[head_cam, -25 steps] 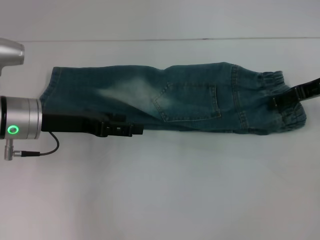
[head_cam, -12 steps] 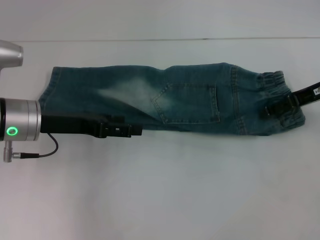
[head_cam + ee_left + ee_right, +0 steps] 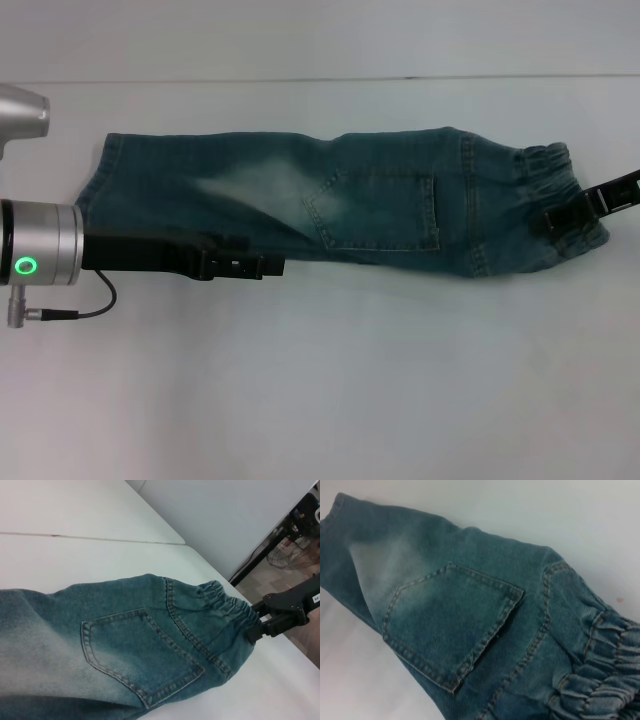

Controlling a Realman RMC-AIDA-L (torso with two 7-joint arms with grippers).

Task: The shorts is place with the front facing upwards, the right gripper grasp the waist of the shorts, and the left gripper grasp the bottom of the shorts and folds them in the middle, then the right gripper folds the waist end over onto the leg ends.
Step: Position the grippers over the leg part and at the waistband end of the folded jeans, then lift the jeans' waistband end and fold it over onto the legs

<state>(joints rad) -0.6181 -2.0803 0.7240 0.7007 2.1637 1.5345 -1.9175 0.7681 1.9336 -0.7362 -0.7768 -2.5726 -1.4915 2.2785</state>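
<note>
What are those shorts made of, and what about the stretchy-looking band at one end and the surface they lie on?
The shorts look like washed denim: blue-green twill with pale faded patches and tan topstitching around the patch pocket. The waist of the shorts is the same cloth, puckered as if gathered over elastic. The table is white, smooth and matte; whether laminate or a covering is unclear.
</note>
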